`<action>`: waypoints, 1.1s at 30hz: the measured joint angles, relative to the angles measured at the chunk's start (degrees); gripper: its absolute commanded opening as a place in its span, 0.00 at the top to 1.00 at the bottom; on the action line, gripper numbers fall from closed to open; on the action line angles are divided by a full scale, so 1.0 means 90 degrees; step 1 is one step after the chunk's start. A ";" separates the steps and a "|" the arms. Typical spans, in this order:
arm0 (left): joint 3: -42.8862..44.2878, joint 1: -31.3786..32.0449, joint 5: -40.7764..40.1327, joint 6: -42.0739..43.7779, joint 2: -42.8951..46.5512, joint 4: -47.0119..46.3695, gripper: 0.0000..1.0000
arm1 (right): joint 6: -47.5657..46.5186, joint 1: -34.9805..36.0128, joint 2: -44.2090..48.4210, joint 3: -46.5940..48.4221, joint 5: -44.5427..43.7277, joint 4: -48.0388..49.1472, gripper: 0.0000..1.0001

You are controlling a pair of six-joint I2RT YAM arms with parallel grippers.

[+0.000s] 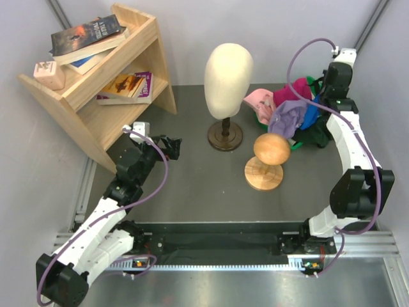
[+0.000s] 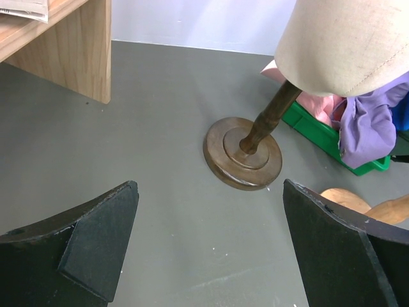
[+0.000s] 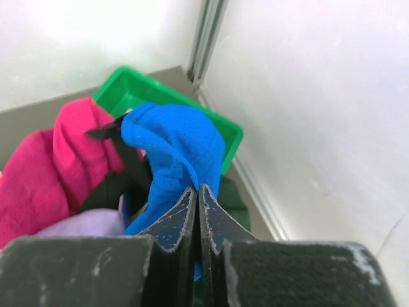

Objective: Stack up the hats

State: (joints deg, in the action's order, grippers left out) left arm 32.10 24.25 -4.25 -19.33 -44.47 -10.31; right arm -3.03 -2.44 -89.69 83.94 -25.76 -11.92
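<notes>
The hats lie heaped in a green bin (image 1: 298, 145) at the back right: a light pink one (image 1: 257, 99), a magenta one (image 1: 291, 91), a lavender one (image 1: 287, 118) and a blue one (image 1: 311, 116). In the right wrist view my right gripper (image 3: 199, 188) is shut on a fold of the blue hat (image 3: 172, 144), with the magenta hat (image 3: 38, 185) and the lavender hat (image 3: 83, 224) to its left. My left gripper (image 2: 209, 185) stands wide open over bare table, left of the mannequin stand's base (image 2: 243, 153), holding nothing.
A cream mannequin head (image 1: 228, 70) on a dark wooden stand rises at the back centre. A round wooden knob stand (image 1: 268, 150) sits just in front of the bin. A wooden shelf (image 1: 96, 83) with books fills the back left. The enclosure wall runs close to the bin's right side.
</notes>
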 measured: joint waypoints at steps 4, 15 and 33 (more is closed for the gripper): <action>0.0000 0.0000 -0.0053 0.0002 -0.0017 0.0005 0.01 | -0.0168 0.0000 0.0053 0.0211 -0.0172 0.0012 1.00; -0.0007 0.0000 -0.0134 0.0002 -0.0017 0.0005 0.01 | -0.0308 0.0000 0.0260 0.0568 -0.0393 0.0036 1.00; -0.0036 0.0000 -0.0134 0.0000 -0.0017 0.0010 0.01 | -0.0585 0.0119 0.0673 0.1540 -0.0359 -0.0146 1.00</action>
State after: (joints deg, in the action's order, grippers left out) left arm 31.77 24.25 -5.45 -19.33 -44.62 -10.22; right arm -8.29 -1.37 -83.64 97.80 -28.99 -13.23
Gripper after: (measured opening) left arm 0.991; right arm 0.006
